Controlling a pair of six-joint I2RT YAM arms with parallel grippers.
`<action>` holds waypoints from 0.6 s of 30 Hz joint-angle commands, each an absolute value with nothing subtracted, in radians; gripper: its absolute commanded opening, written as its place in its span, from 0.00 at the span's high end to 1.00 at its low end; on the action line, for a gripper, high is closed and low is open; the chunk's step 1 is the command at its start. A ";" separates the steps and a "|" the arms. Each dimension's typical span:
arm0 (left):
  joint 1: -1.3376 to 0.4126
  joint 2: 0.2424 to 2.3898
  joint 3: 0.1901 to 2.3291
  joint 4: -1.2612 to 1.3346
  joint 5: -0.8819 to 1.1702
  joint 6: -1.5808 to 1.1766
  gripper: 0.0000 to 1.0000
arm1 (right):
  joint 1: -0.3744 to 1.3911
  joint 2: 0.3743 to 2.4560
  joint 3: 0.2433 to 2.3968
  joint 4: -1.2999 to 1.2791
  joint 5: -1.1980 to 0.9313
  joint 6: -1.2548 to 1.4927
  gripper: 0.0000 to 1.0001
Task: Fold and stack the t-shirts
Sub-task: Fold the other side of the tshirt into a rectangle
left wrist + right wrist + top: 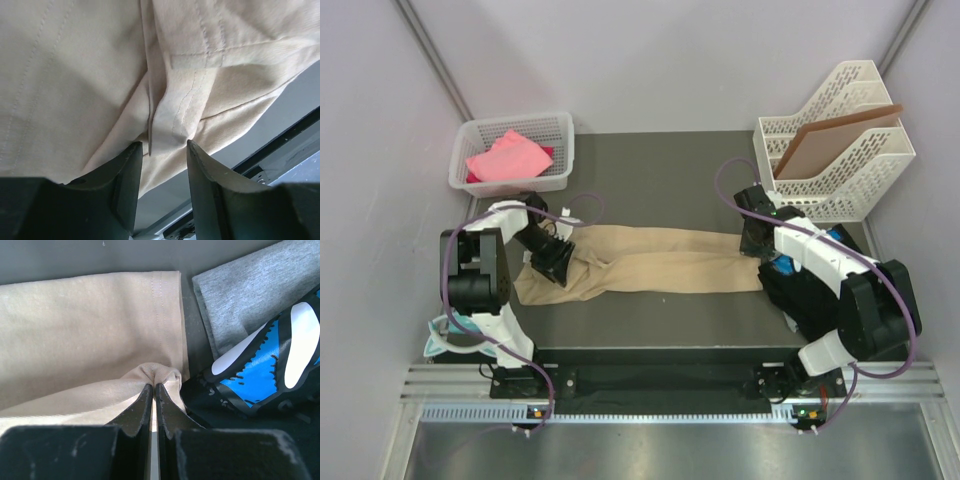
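Right hand (154,386) clenched, pinching bunched edge of tan t-shirt (660,262) at its 3 o'clock end. Left hand (162,147) at 9 o'clock end, jaws apart, straddling raised fold of same cloth. Shirt lies as long band across mid table (650,190). Black-and-blue t-shirt (260,370) and grey t-shirt (245,295) just beside it at 3 o'clock. Pink t-shirt (508,158) in basket (520,184) at 10 o'clock. Rack (865,175) with brown board (830,140) at 2 o'clock.

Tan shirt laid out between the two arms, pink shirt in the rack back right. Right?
No. The pink shirt sits in the basket at back left, as the top view shows. The tan shirt is laid out as you say.
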State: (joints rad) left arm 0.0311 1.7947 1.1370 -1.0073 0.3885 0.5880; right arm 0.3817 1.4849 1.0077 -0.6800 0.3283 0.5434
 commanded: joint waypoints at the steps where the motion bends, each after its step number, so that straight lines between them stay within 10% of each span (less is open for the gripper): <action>1: 0.029 1.767 1.178 -1.032 0.445 0.589 0.54 | 0.380 1.454 1.008 -0.652 0.347 0.552 1.00; 18: 0.028 1.761 1.141 -1.039 0.449 0.610 0.75 | 0.380 1.450 1.023 -0.661 0.353 0.557 1.00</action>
State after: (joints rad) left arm 0.0303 1.7947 1.1500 -1.0210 0.4145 0.5865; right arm 0.3824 1.4849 1.0077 -0.6800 0.3290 0.5461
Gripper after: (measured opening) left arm 0.287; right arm 0.010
